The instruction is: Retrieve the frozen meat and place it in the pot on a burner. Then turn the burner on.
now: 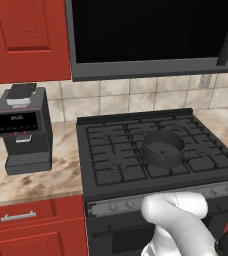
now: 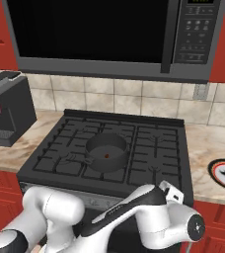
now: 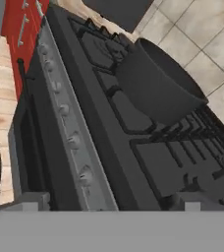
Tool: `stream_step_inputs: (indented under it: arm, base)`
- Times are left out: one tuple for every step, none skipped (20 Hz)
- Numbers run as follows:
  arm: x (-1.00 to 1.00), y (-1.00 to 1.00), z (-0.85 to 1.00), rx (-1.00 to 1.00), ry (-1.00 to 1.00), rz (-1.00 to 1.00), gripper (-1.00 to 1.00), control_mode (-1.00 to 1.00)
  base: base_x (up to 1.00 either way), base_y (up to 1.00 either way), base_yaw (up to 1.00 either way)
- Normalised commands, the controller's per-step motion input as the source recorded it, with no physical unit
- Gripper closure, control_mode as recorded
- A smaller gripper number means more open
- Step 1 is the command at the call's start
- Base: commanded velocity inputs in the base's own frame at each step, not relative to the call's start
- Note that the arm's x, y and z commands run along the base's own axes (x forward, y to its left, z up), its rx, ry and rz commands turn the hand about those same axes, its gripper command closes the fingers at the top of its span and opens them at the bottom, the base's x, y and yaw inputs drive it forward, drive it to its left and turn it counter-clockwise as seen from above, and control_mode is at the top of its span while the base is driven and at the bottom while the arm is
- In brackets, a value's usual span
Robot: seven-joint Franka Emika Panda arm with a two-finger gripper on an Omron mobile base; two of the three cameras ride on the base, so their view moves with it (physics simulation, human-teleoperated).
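With the meat (image 1: 162,151) already sitting in the pot (image 1: 163,148) on a middle burner (image 2: 106,154), the end effector (image 3: 109,199) is hanging released by the knobs (image 3: 73,141), and I'd pick that burner's knob carefully before turning.

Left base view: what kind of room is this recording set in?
A home kitchen, rendered: a black gas stove carrying a pot, a microwave mounted above it, and a coffee machine on the marble counter.

A home kitchen: black gas stove (image 1: 156,150) set in marble counter (image 1: 36,175), microwave (image 2: 114,34) overhead, red cabinets (image 1: 31,40), tiled backsplash (image 2: 134,101), coffee machine (image 1: 23,130).
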Motion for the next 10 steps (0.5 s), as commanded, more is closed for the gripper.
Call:
stream_step_inputs:
  arm:
    - [0.00, 0.00, -0.16, 1.00, 0.00, -0.02, -1.00, -1.00]
    - [0.00, 0.00, -0.19, 1.00, 0.00, -0.05, -1.00, -1.00]
    - [0.00, 0.00, -0.19, 1.00, 0.00, -0.07, -1.00, -1.00]
    - [0.00, 0.00, -0.17, 1.00, 0.00, -0.09, -1.00, -1.00]
    - [-0.01, 0.00, -0.08, 1.00, 0.00, -0.11, -1.00, -1.00]
    - [0.00, 0.00, -0.07, 1.00, -0.04, -0.17, -1.00, -1.00]
    - [0.00, 0.00, -0.32, 0.84, 0.00, -0.25, -1.00, -1.00]
    - [-0.07, 0.31, -0.72, 0.37, 0.00, -0.35, -1.00, -1.00]
    - [-0.15, 0.51, -0.63, 0.20, 0.00, -0.37, -1.00, -1.00]
    - [-0.23, 0.61, -0.34, 0.11, -0.03, -0.34, -1.00, -1.00]
  base:
    - [0.00, 0.00, 0.00]
    - [0.00, 0.00, 0.00]
    - [0.00, 0.00, 0.00]
    - [0.00, 0.00, 0.00]
    - [0.00, 0.00, 0.00]
    - [0.00, 0.00, 0.00]
    - [0.00, 0.00, 0.00]
    - [0.00, 0.00, 0.00]
    - [0.00, 0.00, 0.00]
    - [0.00, 0.00, 0.00]
